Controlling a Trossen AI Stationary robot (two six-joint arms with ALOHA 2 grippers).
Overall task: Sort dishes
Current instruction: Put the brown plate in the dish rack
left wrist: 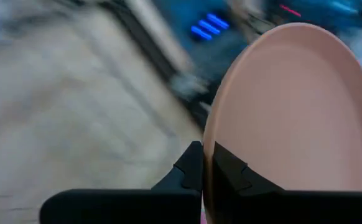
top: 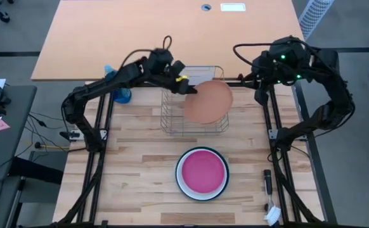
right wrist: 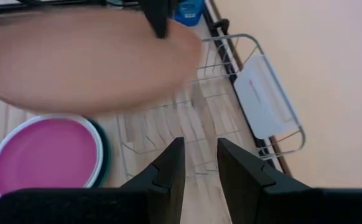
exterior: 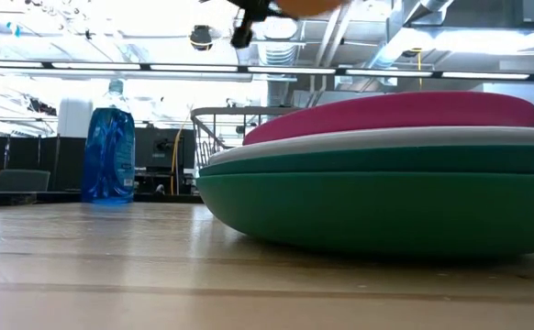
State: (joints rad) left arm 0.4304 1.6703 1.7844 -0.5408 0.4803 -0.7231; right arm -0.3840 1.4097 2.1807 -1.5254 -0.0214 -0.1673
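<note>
Orange plate [top: 208, 101] hangs over the wire rack [top: 194, 124] — left gripper [top: 186, 83] clamped on its rim. Right gripper [right wrist: 199, 163], fingers apart, waits at the table's far right — pink plate [top: 202, 171] tops the front stack.

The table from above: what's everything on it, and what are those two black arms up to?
Salmon-orange plate: one, held in the air over the rack by its edge.
Magenta-pink plate: one, top of a stack near the table's front.
White plate: one, just under the pink one.
Dark green plate: one, under the white one, with a lighter green plate at the bottom.
Wire dish rack: one, metal, mid-table, no plates in it.
Blue bottle: one, at the back left.
Left claw: shut on the orange plate's rim.
Right claw: open, holding nothing, back right beside the rack.
</note>
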